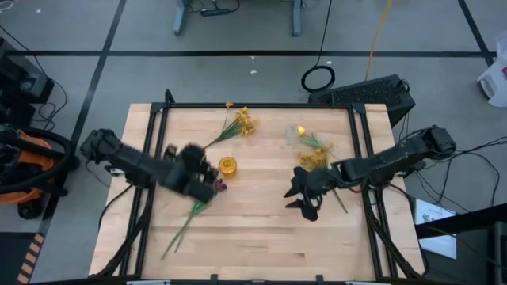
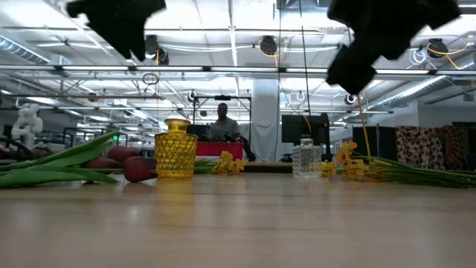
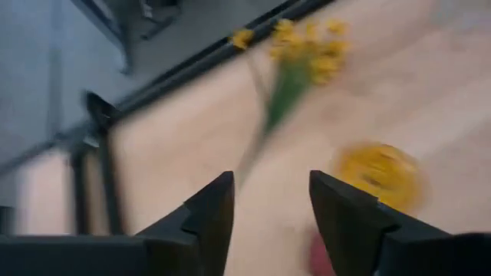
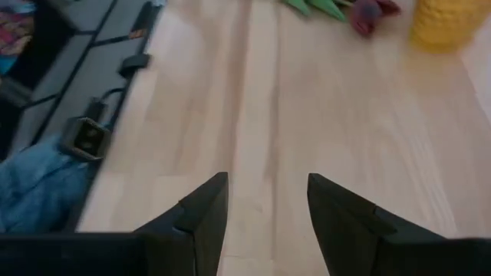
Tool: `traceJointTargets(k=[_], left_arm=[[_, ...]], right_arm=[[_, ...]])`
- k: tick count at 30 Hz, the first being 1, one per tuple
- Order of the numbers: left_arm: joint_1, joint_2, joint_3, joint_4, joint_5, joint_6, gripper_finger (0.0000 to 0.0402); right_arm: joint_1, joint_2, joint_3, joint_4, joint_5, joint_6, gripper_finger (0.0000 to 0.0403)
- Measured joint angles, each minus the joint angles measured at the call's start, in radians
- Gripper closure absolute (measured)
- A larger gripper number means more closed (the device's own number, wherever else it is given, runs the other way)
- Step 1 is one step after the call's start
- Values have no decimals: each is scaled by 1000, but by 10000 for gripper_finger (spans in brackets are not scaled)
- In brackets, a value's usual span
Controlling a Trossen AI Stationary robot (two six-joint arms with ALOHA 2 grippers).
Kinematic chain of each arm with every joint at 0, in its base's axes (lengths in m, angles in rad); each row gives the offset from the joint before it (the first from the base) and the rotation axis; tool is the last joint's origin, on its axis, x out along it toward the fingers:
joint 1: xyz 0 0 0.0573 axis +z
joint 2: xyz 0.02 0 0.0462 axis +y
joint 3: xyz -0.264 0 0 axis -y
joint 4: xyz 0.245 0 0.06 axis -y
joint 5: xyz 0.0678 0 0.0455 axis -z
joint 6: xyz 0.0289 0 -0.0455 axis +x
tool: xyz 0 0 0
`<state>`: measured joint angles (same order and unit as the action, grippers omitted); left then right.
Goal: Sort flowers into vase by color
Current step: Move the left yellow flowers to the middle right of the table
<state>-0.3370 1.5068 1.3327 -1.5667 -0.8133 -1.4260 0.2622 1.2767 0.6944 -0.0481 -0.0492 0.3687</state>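
Both arms reach inward above the table, jaws parted and holding nothing.

Left claw (image 1: 207,180) beside yellow vase (image 1: 227,165); right claw (image 1: 302,196) over bare table (image 1: 261,237).

Open near half, cluttered far half

The near part of the table (image 1: 261,245) is bare wood, free for passage; farther back stand the yellow vase (image 1: 227,165), the clear vase (image 2: 306,158) and the strewn flowers (image 1: 238,124) (red tulips (image 2: 138,167) lie just beside the yellow vase).
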Motion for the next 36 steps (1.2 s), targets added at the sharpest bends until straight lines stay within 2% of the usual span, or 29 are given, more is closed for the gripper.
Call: traceJointTargets(k=[2, 7, 11, 14, 18, 24, 30, 36], left_arm=[[109, -24, 0, 36, 6, 169, 244], [371, -52, -15, 253, 153, 605, 261], [524, -38, -59, 455, 251, 849, 250], [612, -33, -138, 646, 300, 989, 225], [718, -35, -242, 815, 386, 1100, 183], [828, -34, -411, 1004, 598, 1226, 150], [848, -34, -541, 1123, 635, 1325, 147], [847, -34, -594, 1167, 637, 1374, 149]], right_arm=[[35, -1, -49, 41, 68, 28, 232], [99, 6, -93, 78, 203, 75, 232], [135, 10, -95, 109, 244, 78, 232], [161, 10, -96, 116, 261, 81, 232], [190, 11, -96, 117, 261, 78, 232], [221, 11, -96, 118, 265, 45, 232], [233, 11, -96, 129, 317, 20, 232], [242, 11, -96, 159, 403, 17, 232]])
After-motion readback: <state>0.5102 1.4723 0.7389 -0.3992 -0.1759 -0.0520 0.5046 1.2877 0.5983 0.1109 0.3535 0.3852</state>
